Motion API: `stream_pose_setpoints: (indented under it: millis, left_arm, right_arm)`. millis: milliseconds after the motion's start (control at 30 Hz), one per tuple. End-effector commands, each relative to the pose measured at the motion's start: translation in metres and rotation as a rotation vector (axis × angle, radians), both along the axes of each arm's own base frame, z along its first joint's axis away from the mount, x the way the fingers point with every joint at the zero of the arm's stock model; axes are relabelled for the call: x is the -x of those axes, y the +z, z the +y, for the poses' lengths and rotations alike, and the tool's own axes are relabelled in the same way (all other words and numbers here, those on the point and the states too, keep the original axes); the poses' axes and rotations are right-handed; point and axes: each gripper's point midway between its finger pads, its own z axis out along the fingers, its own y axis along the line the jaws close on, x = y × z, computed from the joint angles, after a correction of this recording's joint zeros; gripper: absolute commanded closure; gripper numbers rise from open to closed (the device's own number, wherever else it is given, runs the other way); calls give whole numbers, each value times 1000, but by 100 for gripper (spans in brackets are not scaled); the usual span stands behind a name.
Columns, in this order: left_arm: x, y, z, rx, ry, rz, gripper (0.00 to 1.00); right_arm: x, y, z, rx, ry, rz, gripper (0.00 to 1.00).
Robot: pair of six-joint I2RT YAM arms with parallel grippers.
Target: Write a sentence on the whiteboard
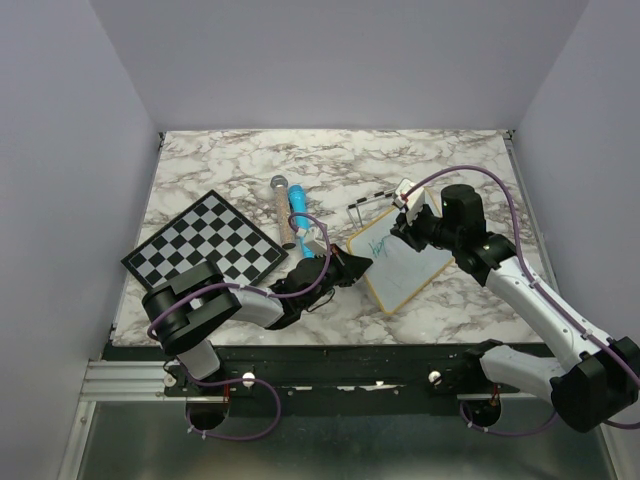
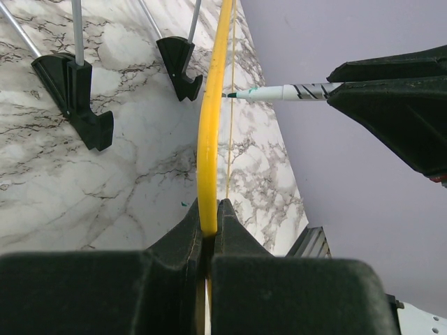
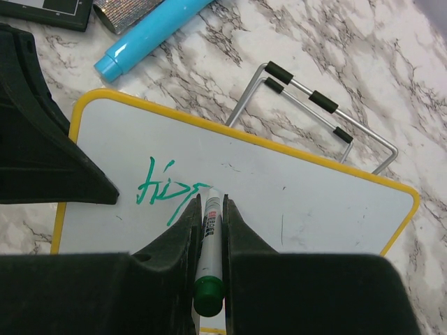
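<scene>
Left gripper (image 2: 209,218) pinches whiteboard (image 3: 314,202); right gripper (image 3: 209,208) clamps marker (image 3: 208,244) beside wire stand (image 3: 318,105).

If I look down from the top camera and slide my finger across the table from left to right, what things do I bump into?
chessboard → tan stick → blue tube → whiteboard

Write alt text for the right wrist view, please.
The right gripper is shut on a green marker, its tip at the yellow-framed whiteboard beside green letters. A blue tube and a wire stand lie on the marble table beyond.
</scene>
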Motion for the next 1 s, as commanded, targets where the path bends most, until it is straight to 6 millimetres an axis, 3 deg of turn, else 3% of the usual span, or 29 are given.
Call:
stream_pose_setpoints:
  millis: [0, 633, 967]
  left_arm:
    - [7, -15, 2, -53, -31, -2, 100]
    - [6, -13, 0, -52, -31, -5, 100]
    - [6, -14, 1, -51, -32, -4, 100]
  right_arm:
    - [0, -4, -2, 13, -3, 1, 99]
    - [21, -17, 3, 26, 96, 72, 99]
    - [24, -5, 9, -26, 94, 83, 100]
